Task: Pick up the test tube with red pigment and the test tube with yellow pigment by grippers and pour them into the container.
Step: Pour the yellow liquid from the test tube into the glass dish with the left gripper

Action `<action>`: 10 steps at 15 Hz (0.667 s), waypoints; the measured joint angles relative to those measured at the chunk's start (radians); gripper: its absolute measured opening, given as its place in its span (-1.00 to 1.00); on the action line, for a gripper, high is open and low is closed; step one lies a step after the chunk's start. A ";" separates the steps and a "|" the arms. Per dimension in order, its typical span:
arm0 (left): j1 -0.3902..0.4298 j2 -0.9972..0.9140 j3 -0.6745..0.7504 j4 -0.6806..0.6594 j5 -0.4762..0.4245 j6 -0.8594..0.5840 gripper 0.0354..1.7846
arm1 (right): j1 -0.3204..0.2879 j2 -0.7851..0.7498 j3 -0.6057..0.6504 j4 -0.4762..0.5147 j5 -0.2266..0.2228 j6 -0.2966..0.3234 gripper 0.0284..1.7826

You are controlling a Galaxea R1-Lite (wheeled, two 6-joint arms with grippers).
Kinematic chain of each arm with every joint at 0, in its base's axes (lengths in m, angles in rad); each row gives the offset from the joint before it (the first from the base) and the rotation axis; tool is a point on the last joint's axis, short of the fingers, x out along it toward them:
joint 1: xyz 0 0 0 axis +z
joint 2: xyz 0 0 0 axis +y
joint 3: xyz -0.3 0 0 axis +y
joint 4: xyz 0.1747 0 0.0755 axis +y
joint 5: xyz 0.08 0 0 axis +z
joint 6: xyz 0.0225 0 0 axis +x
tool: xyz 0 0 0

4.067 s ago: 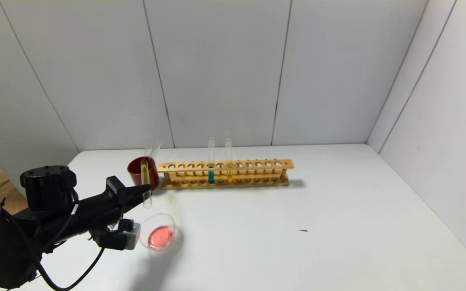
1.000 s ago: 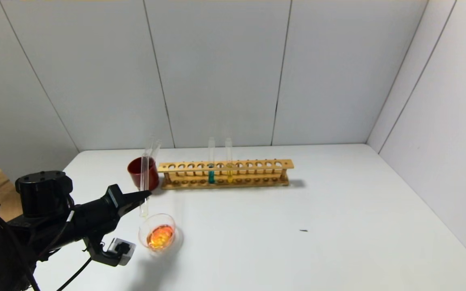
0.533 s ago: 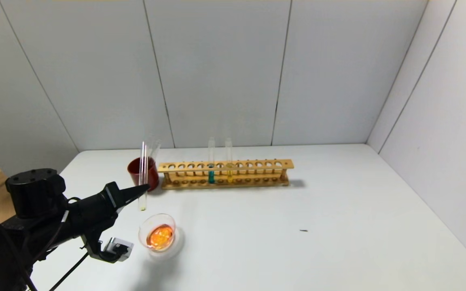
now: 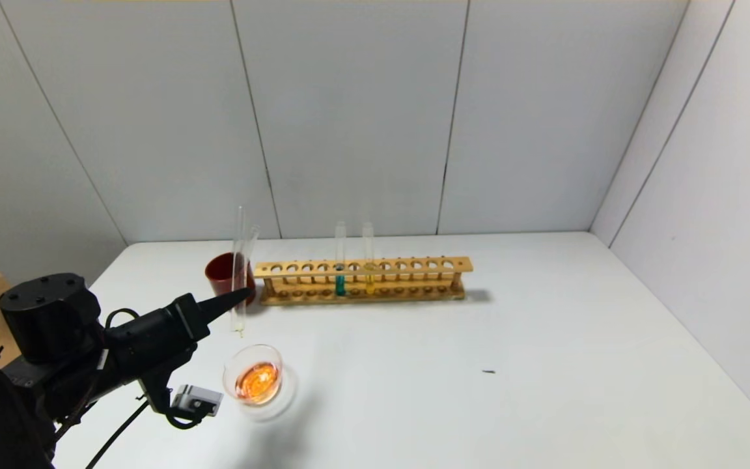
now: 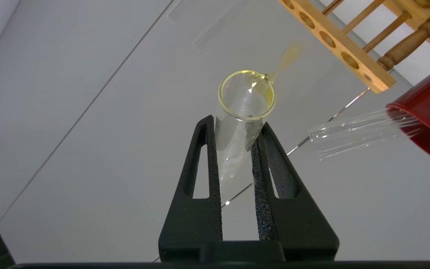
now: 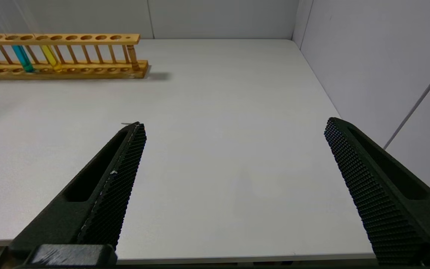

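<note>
The left claw [image 4: 238, 298] clamps an emptied yellow tube [image 4: 239, 273], upright, mouth down. Just below sits the dish [image 4: 254, 378] of orange liquid. The right claw [image 6: 233, 134] gapes wide.

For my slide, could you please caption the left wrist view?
Left gripper holds the emptied test tube with yellow pigment beside the red cup.

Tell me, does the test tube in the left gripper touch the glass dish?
Apart. In the head view the test tube hangs upside down in the left gripper, its mouth above the glass dish.
</note>
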 joint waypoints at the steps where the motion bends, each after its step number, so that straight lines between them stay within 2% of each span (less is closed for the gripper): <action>1: -0.001 -0.004 0.015 0.000 0.000 0.015 -0.70 | 0.000 0.000 0.000 0.000 0.000 0.000 0.96; 10: 0.000 -0.036 0.060 -0.002 0.007 0.104 -0.70 | 0.000 0.000 0.000 0.000 0.000 0.000 0.96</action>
